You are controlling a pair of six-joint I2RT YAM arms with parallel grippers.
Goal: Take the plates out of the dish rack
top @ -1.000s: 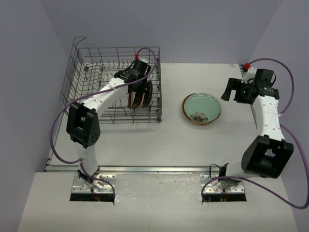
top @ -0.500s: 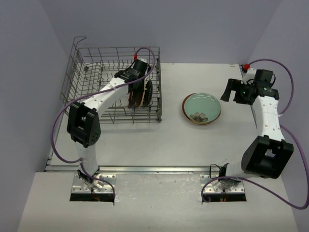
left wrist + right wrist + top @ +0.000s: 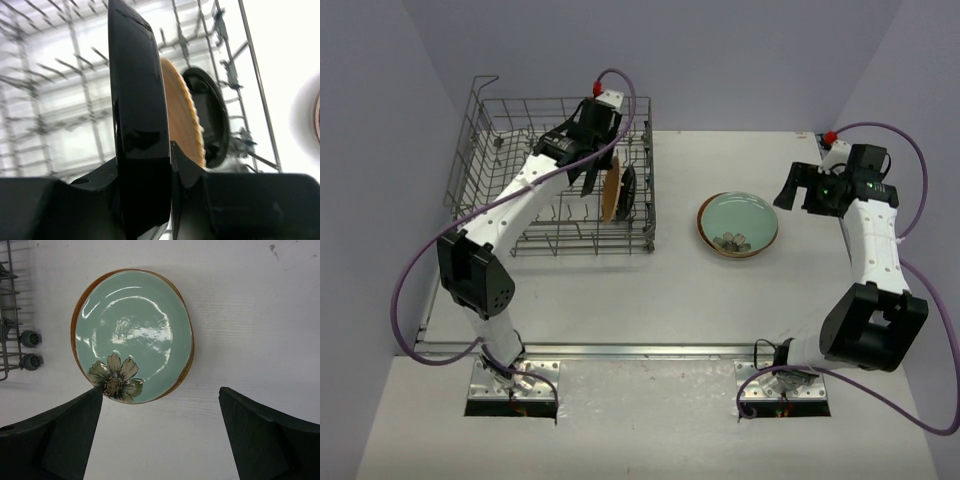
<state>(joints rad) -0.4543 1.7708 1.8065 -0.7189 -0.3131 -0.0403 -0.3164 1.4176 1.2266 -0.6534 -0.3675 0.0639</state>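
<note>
Clamped on the black plate (image 3: pixel 137 125) with the left hand (image 3: pixel 588 168) and just lifted from its slot in the dish rack (image 3: pixel 560 100); leaves 2 plates standing. Right hand (image 3: pixel 160 392) spread wide above green plate (image 3: pixel 135 330) on surface (image 3: pixel 250 315).

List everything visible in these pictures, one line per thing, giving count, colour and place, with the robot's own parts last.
dish rack: one, grey wire, far left of the table
black plate: one, glossy black, on edge in the left gripper, over the rack
orange-brown plate: one, standing in the rack
small black plate: one, standing beside the orange-brown one
pale green plate: one, flower painted, orange-brown edge, flat on the table right of the rack
table: one, white
arms: two, white, purple cables
left gripper: black, clamping
right gripper: black, open
</note>
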